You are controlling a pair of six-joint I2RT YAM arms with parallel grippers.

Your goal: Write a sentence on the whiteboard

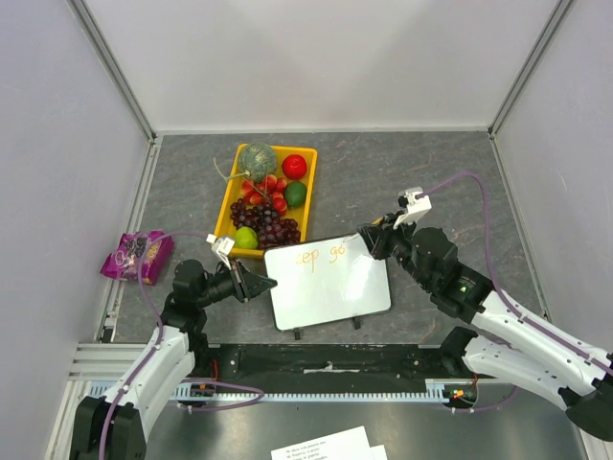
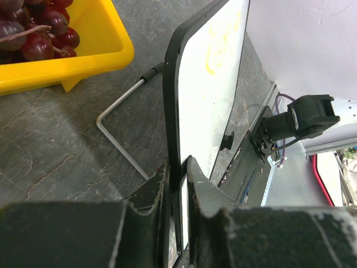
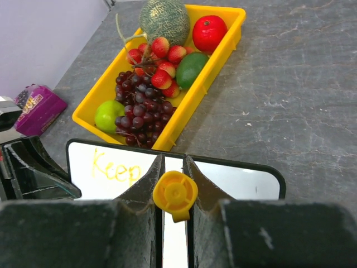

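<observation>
left gripper (image 1: 257, 284) is closed tight on the left edge of the whiteboard (image 1: 330, 287), with one finger on each face of the dark frame. right gripper (image 1: 370, 240) is closed too, around a yellow-orange marker (image 3: 175, 194), and it hangs over the top right part of the board. the tip of the marker i cannot see.

the whiteboard stands tilted on the table, just beside the near end of the yellow tray (image 1: 226, 206), with a thin wire stand (image 2: 120, 134) behind it. the sentence (image 1: 321, 255) is only begun: "keep" and about two more letters, in pale orange.

the main danger, i think, is pressure. if the marker pushes too hard, the board may turn in the left grip and the letters go crooked. if it pushes too little, the strokes become faint. also, little room is left on the first line.
</observation>
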